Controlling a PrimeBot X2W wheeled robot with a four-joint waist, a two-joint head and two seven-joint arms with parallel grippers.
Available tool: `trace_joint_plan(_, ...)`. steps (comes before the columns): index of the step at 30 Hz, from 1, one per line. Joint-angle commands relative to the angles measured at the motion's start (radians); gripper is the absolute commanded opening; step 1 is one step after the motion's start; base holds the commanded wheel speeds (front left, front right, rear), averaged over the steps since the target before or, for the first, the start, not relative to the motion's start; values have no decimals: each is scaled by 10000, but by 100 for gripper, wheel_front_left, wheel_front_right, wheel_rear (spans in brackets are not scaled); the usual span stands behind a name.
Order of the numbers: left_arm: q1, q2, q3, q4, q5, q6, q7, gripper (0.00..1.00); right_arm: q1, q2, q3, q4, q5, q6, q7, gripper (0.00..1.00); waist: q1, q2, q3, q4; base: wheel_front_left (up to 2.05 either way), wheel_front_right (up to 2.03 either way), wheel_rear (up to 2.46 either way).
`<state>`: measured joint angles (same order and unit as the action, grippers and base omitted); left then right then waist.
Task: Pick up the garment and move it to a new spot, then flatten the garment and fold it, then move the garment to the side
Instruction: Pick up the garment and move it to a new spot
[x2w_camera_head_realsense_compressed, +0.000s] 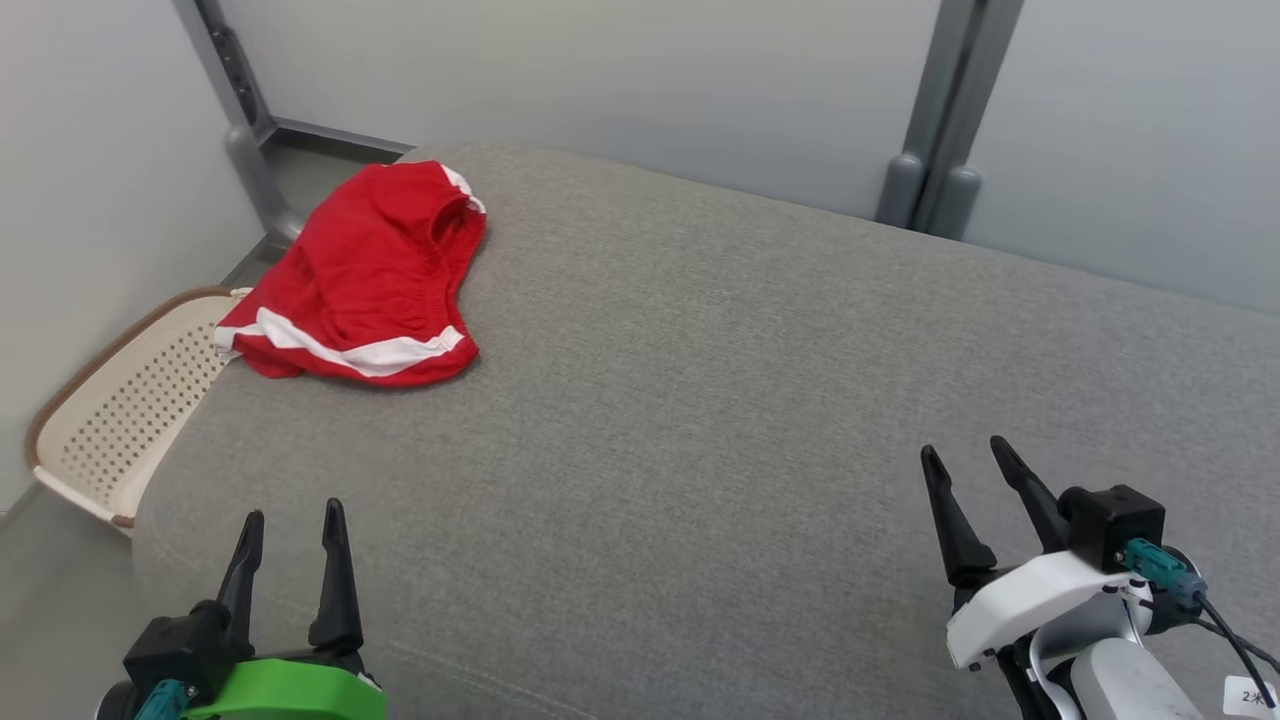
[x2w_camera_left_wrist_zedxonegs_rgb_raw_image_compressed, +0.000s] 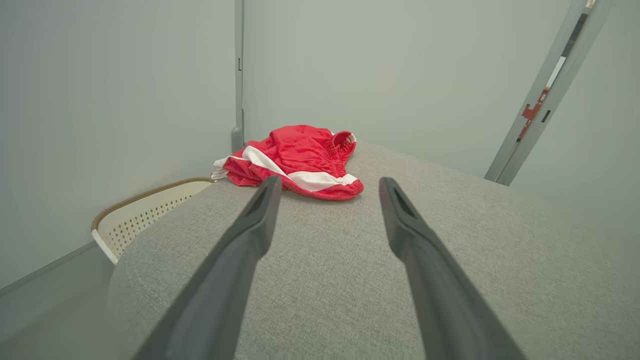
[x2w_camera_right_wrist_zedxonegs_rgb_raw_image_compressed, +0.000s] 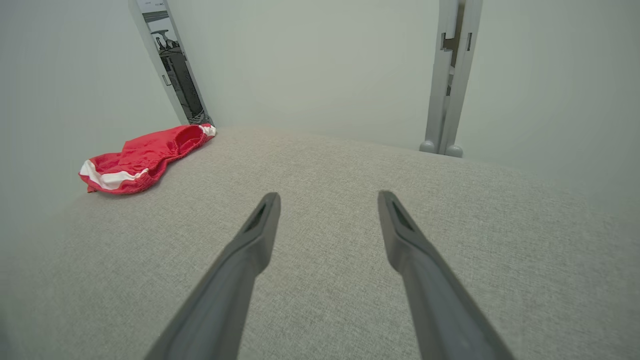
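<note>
Left gripper (x2w_camera_head_realsense_compressed: 293, 510) and right gripper (x2w_camera_head_realsense_compressed: 964, 447) open, empty; pickup pending, I reach left for crumpled red white-striped fabric garment (x2w_camera_head_realsense_compressed: 360, 280).

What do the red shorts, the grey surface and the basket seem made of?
Shorts: thin matte fabric, likely synthetic; soft creases, gathered elastic waistband. Surface: woven grey upholstery; heathered weave shows. Basket: probably cream plastic; even perforations, brown rim.
</note>
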<state>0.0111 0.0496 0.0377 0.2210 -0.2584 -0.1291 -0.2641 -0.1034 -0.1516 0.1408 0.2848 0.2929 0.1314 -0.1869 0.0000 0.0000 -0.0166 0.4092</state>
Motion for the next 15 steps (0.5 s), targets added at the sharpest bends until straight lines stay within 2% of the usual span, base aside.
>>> trace_joint_plan(1, 145, 22, 24, -27, -74, -22, 1, 100, -67, 2, 52, -45, 30, -15, -41, 100, 0, 0, 55, 553, 0, 0, 0)
trace_joint_plan(7, 159, 20, 91, 16, -191, -22, 1, 100, -151, 59, 328, -241, -49, -15, 100, 100, 0, 0, 112, 772, 0, 0, 0)
trace_joint_plan(15, 169, 20, 125, -38, -286, 21, 1, 100, -177, -16, 549, -455, 10, -15, 241, 100, 0, 0, 217, 654, 0, 0, 0)
